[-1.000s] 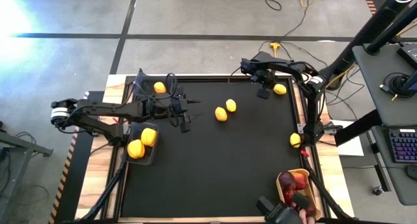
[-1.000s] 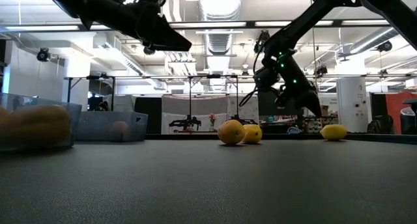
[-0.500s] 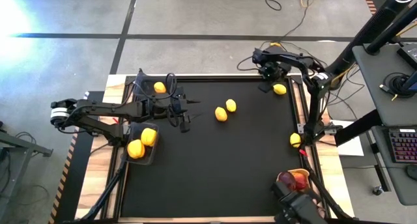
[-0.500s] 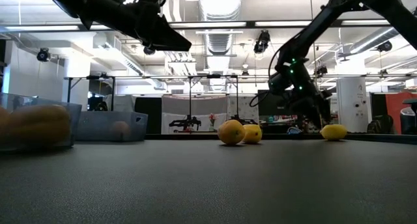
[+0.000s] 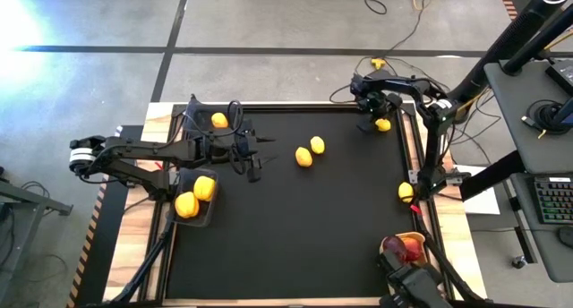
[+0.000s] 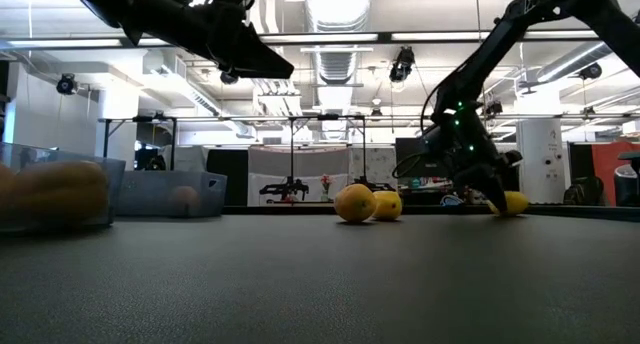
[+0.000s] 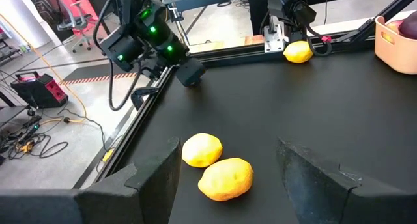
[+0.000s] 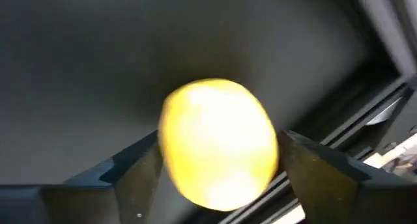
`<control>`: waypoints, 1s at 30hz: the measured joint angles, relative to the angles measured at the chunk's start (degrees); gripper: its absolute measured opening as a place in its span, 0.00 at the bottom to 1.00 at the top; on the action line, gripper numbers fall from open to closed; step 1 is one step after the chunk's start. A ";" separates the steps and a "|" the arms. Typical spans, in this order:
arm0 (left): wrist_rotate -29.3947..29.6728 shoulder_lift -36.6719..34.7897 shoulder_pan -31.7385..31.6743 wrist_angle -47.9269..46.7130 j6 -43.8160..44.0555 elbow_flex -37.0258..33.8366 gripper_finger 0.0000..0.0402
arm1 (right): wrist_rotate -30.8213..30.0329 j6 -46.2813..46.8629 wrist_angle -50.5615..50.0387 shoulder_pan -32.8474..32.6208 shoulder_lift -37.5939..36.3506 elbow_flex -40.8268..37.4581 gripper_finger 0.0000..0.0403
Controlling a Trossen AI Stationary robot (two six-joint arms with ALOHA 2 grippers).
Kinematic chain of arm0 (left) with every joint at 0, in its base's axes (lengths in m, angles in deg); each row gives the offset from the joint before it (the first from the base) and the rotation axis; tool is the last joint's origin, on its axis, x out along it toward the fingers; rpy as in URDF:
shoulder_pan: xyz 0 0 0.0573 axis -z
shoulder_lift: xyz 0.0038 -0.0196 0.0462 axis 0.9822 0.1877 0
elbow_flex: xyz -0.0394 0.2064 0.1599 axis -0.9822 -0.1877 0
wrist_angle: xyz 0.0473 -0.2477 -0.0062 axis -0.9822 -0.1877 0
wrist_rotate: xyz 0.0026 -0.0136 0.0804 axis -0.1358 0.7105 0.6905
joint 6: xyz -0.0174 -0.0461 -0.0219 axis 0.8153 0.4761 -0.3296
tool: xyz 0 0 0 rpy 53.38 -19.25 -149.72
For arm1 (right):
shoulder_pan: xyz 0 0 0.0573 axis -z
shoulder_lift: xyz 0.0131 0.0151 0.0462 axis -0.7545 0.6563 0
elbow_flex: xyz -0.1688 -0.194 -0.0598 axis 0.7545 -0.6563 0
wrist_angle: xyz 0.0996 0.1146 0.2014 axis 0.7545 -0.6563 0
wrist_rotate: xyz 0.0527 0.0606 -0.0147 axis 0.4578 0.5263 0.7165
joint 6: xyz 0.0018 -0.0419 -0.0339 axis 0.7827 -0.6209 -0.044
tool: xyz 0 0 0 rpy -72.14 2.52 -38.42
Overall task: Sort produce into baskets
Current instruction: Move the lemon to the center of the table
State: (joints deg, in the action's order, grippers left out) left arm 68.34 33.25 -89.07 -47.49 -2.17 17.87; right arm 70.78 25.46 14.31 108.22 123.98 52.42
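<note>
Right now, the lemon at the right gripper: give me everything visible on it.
The lemon is bright yellow, oval, smooth-looking and whole. It lies on the black mat in the far right corner, close to the table's edge rail. The right gripper is down over it, open fingers flanking both sides. Contact cannot be told; it is not lifted.

No readable text, label or number anywhere (room signs too blurred).

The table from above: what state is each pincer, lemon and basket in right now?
Right pincer: open, straddling the far-corner lemon.
Left pincer: open, empty, raised off the mat.
Two middle lemons: loose, touching.
Right-edge lemon: loose.
Near dark bin: two yellow pieces.
Far dark bin: one.
Tan tray: red fruit.
</note>
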 joint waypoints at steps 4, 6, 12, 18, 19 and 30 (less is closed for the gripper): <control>0.00 0.00 0.00 0.00 0.00 0.00 0.58 | 0.84 1.21 1.46 -0.02 0.00 0.02 0.64; -0.02 0.00 0.00 0.00 0.00 0.00 0.58 | 0.76 2.12 1.69 -0.12 -0.02 0.02 0.60; -0.02 0.00 0.00 0.02 -0.28 0.00 0.58 | 0.45 3.12 -0.12 -1.22 -0.02 1.24 0.58; -0.02 0.00 0.00 0.05 -0.31 0.00 0.58 | 0.58 2.73 -5.58 -4.42 -0.04 6.75 0.52; -0.02 0.00 0.00 0.07 -0.31 0.00 0.58 | 0.54 2.93 -6.76 -5.30 -0.04 7.93 0.51; -0.08 -0.26 0.22 0.09 -0.36 0.00 0.58 | 0.84 6.43 -12.88 -24.96 -0.11 16.62 0.49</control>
State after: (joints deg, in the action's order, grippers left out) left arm 68.26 32.99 -88.85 -47.40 -2.53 17.87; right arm 71.61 31.89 1.42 83.26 123.87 69.04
